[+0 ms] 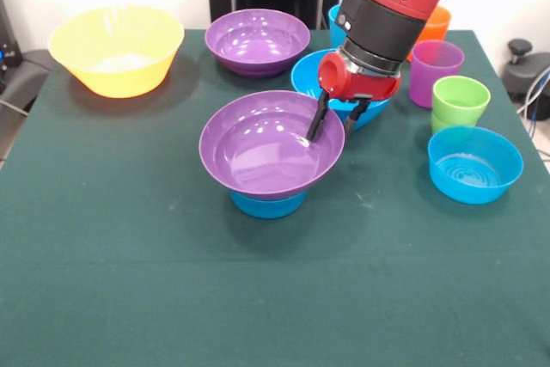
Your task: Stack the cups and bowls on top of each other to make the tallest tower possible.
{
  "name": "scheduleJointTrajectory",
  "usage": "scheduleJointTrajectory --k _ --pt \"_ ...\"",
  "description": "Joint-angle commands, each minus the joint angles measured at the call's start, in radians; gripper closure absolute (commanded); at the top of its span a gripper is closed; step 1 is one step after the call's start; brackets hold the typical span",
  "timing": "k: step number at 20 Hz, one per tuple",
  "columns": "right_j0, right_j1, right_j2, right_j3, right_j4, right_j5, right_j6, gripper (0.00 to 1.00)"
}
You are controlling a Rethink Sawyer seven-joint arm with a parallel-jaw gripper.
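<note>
A red and black robot arm reaches down from the top of the view, wrist tilted. Its gripper (333,122) points downward, two dark fingers (317,120) slightly parted.

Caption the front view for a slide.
Gripper straddles the rim of the purple bowl resting on a small blue bowl.

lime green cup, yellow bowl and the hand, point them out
lime green cup (461,97), front view, on its rim
yellow bowl (116,70), front view, on its outer wall
hand (333,124), front view, between its fingertips
</note>
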State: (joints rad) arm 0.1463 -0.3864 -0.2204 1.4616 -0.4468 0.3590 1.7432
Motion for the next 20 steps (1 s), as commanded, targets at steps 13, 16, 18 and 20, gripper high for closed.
scheduleJointTrajectory --k 13,16,18,20 --pt "0.067 -0.039 0.052 0.024 0.012 0.12 0.082 0.0" --pt "0.08 -0.036 0.037 0.023 0.012 0.122 0.09 0.0" --pt "0.086 -0.034 0.03 0.022 0.013 0.124 0.092 0.0" --pt "0.09 -0.037 0.023 0.024 0.013 0.128 0.092 0.0"
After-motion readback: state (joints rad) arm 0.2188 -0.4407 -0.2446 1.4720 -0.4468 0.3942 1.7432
